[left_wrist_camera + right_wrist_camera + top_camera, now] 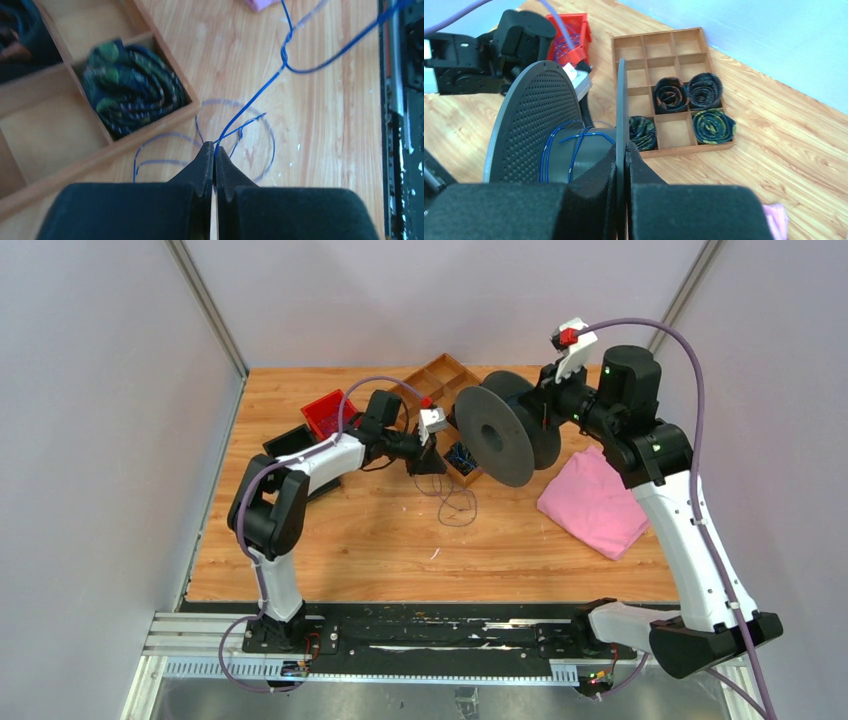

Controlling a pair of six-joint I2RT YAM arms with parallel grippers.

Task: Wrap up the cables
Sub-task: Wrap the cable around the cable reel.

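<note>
The loose cable [250, 104], thin and blue in my wrist views, was pinched at the very tips of my left claw [215, 149]. Its fingers were closed on the cable with no gap between them.

From the tips the cable ran forward and to the right through the air, kinked into a small twist, then passed out of view. More slack lay in loose loops on the surface just ahead of the tips.

Several turns of blue cable sat on the hub of the spool [531, 117], just left of my right claw [622, 150]. That claw was closed on the spool's thin near flange, held edge-on between the fingers. The perforated far flange stood off to its left.

Ahead and left of my left claw stood a wooden divided tray [150, 131]. Its nearest compartment held a rolled-up cloth, dark with green tints. Beyond the flange, the right wrist view showed four such rolls in the tray.

A pink cloth [595, 502] lay on the surface below my right claw. A red bin [325, 412] stood back behind my left claw.
</note>
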